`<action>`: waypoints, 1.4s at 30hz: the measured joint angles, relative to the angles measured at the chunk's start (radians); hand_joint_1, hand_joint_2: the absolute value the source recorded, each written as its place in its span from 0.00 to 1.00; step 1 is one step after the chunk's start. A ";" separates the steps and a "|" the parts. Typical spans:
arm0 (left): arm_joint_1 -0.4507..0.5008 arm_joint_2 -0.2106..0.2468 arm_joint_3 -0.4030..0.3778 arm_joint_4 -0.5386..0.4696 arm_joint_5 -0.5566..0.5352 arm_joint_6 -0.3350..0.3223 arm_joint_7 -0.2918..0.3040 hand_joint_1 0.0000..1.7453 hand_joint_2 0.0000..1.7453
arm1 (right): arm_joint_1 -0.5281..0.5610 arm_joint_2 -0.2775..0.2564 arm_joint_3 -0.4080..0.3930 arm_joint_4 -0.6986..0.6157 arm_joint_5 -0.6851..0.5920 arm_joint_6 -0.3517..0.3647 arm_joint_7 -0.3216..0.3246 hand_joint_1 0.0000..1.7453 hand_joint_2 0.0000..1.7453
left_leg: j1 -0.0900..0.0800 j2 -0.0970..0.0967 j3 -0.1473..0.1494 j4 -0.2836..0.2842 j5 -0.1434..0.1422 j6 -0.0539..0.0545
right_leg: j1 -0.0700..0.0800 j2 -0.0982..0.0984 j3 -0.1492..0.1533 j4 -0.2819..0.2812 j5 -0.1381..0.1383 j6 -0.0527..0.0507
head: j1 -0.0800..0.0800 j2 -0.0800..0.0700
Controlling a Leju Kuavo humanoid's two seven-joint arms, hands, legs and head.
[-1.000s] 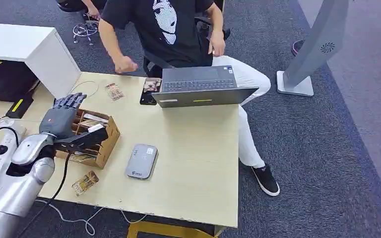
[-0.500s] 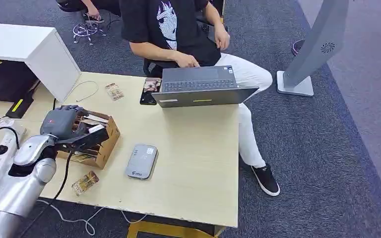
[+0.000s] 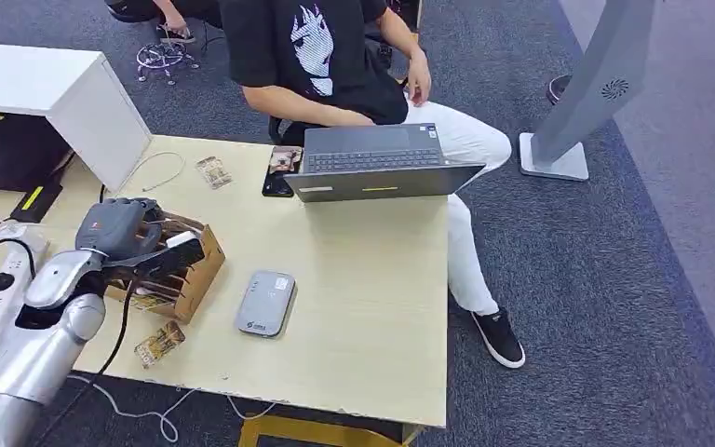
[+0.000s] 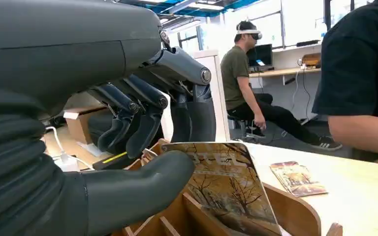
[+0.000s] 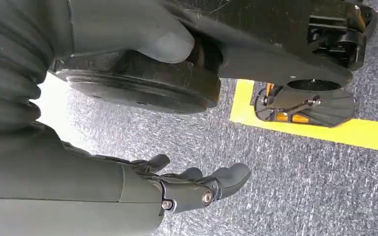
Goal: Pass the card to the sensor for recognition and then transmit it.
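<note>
- Left hand (image 3: 121, 228) is curled over the cardboard card box (image 3: 200, 265) on the table (image 3: 363, 279); thumb (image 4: 142, 184) and fingers (image 4: 142, 123) are closed on a card (image 4: 226, 189) standing in the box.
- Sensor (image 3: 266, 303), a grey pad, lies flat on the table just beside the box, apart from the hand.
- Loose cards are seen at the near table edge (image 3: 160, 343) and the far side (image 3: 214, 171).
- Right hand (image 5: 197, 184) hangs over grey carpet, fingers apart, nothing held.
- Person (image 3: 326, 56) is seated at the laptop (image 3: 377, 163).
</note>
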State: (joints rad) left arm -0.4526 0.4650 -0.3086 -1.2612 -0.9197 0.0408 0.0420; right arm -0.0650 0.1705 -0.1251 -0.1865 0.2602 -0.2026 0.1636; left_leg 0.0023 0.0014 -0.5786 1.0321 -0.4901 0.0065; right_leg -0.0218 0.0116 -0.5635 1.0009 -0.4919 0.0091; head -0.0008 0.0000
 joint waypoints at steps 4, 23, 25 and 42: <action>-0.003 -0.001 0.000 0.000 -0.005 0.000 0.000 0.84 1.00 | 0.000 0.000 -0.003 0.000 0.000 0.000 0.000 0.00 1.00 | 0.000 0.000 0.000 0.000 0.000 0.000 | 0.000 0.000 0.000 0.000 0.000 0.000 | 0.000 0.000; -0.002 -0.004 0.026 -0.079 -0.123 0.372 0.017 1.00 1.00 | 0.000 0.000 -0.008 0.000 0.024 -0.013 0.006 0.00 1.00 | 0.000 -0.001 0.000 0.000 0.000 0.000 | 0.000 -0.001 0.001 0.000 0.000 0.000 | 0.000 0.000; 0.003 -0.004 0.052 -0.134 -0.147 0.437 -0.005 1.00 1.00 | 0.000 0.001 -0.008 0.000 0.029 -0.018 0.006 0.00 1.00 | 0.000 -0.001 0.000 0.000 0.000 0.000 | 0.000 -0.001 0.001 0.000 0.000 0.000 | 0.000 0.000; 0.057 -0.075 0.251 -0.399 -0.314 0.652 -0.146 1.00 1.00 | 0.001 0.008 -0.022 0.000 0.057 -0.036 0.011 0.00 1.00 | 0.000 -0.001 0.000 0.000 0.001 -0.001 | 0.000 -0.001 0.001 0.000 0.000 0.000 | 0.000 0.000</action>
State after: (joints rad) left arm -0.3957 0.3899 -0.0576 -1.6606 -1.2341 0.6924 -0.1045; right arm -0.0641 0.1785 -0.1469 -0.1869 0.3174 -0.2388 0.1743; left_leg 0.0023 0.0006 -0.5782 1.0321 -0.4894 0.0060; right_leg -0.0218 0.0102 -0.5628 1.0012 -0.4917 0.0090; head -0.0008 0.0000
